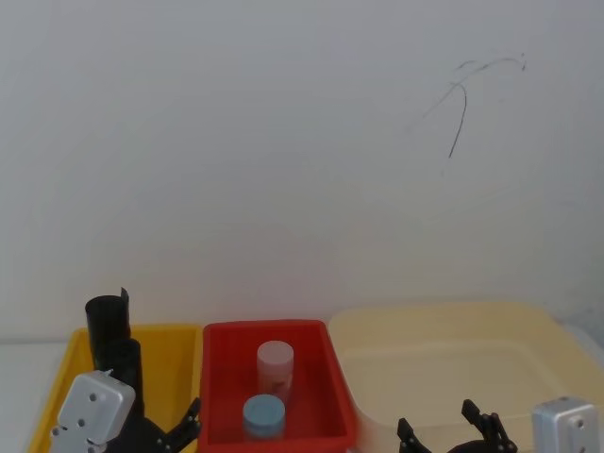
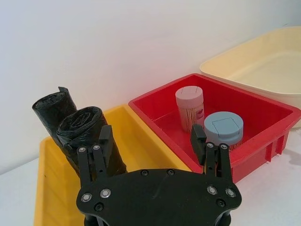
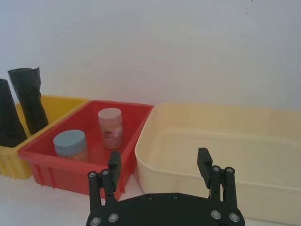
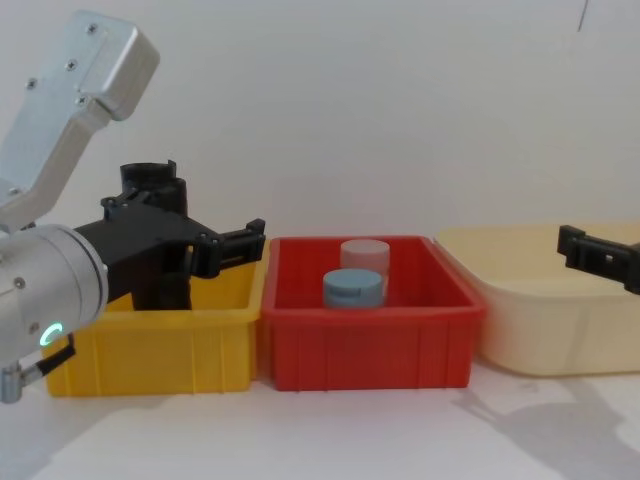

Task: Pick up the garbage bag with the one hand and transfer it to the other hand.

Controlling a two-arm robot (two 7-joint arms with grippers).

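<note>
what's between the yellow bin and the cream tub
The red bin, holding a pink jar and a blue-lidded jar, sits between them, as the chest view shows.

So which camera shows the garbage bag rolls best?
Left wrist view: front roll and back roll show tops and sides in the yellow bin. Right wrist view shows them at the edge; in head and chest views the left arm partly covers them.

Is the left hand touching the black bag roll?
Cannot tell. In the left wrist view, one jaw of the open left gripper overlaps the nearer garbage bag, with neither contact nor gap plain. The right gripper idles by the cream tub.
</note>
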